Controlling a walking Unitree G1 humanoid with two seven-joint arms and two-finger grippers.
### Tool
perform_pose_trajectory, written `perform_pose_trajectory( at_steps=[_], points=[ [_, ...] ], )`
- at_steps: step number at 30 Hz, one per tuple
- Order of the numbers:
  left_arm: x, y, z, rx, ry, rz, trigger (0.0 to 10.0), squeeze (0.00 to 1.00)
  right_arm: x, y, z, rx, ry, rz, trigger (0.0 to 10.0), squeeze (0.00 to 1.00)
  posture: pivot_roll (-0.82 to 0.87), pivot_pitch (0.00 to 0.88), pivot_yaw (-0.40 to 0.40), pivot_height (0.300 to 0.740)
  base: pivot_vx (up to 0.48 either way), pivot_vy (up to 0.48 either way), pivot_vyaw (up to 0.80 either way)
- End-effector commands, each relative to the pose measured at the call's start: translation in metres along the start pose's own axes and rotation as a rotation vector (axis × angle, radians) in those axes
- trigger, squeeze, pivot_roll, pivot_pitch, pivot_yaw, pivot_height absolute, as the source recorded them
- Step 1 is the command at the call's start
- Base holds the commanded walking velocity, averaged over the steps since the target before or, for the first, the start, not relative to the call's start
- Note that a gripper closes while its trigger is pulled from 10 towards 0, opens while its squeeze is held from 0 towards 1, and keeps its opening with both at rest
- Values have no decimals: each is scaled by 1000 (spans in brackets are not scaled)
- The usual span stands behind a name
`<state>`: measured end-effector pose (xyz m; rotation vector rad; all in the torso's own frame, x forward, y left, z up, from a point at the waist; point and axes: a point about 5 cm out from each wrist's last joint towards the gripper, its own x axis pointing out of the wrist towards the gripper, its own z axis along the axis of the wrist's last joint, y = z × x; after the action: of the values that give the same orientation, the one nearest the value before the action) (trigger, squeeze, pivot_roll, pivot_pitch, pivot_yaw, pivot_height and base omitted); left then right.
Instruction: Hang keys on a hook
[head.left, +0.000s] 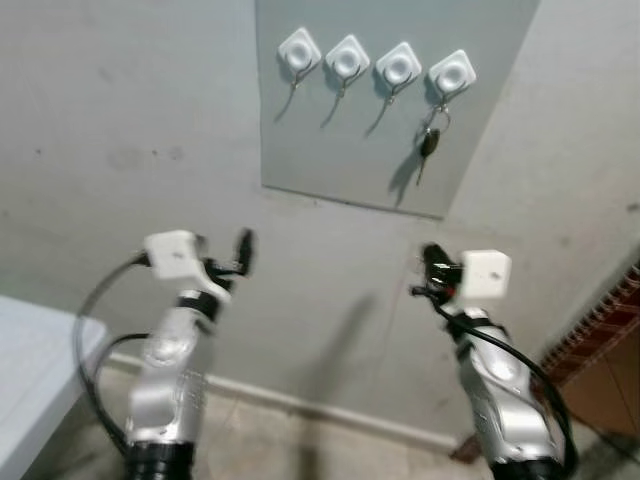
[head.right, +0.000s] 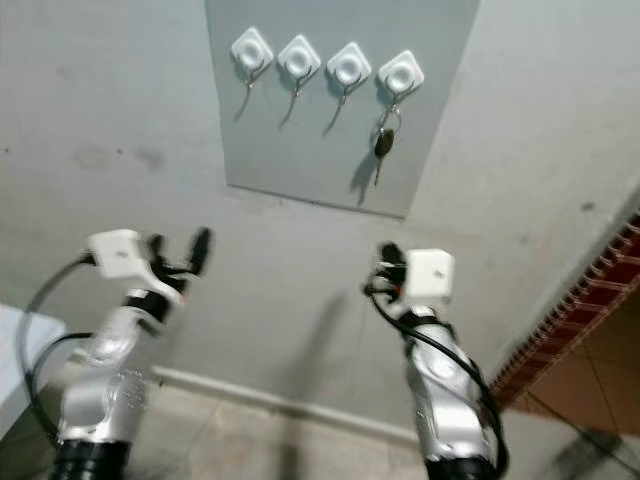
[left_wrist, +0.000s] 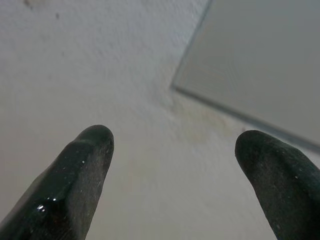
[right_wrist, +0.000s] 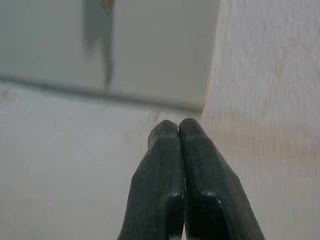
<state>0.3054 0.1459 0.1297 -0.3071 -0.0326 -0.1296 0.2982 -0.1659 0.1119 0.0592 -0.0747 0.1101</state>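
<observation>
A dark key on a ring (head.left: 429, 143) hangs from the rightmost white hook (head.left: 452, 72) on a grey wall panel (head.left: 330, 150). Three more white hooks (head.left: 347, 57) to its left carry nothing. My right gripper (head.left: 430, 262) is raised below the panel, well under the key, its black fingers (right_wrist: 180, 165) pressed together with nothing between them. My left gripper (head.left: 240, 252) is raised to the left below the panel, its two fingers (left_wrist: 85, 170) spread wide apart and empty.
The plastered wall (head.left: 120, 150) stands close in front, with a pale skirting (head.left: 300, 405) at its foot. A white surface (head.left: 30, 360) juts in at lower left. A red brick edge (head.left: 600, 325) and brown floor lie at lower right.
</observation>
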Motion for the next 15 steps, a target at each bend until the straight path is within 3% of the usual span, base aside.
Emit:
perform_pose_trajectory(
  at_steps=[1, 6, 13, 15],
  points=[
    [0, 8, 5, 12, -10, 35, 10000, 0, 5, 10, 6, 12, -26, 35, 10000, 0, 22, 0, -61, 715, 0, 0, 0],
    [-1, 2, 8, 20, -29, -6, 10000, 0, 5, 10, 6, 12, -23, 43, 10000, 0, 24, 0, -66, 715, 0, 0, 0],
    [1, -16, 14, 115, -32, -128, 10000, 0, 6, 13, 7, 12, -23, 85, 10000, 0, 25, 0, -70, 715, 0, 0, 0],
    [2, -28, 18, 145, -41, -201, 10000, 0, 8, 16, 12, 10, -40, 117, 10000, 0, 26, 0, -71, 715, 0, 0, 0]
  ],
)
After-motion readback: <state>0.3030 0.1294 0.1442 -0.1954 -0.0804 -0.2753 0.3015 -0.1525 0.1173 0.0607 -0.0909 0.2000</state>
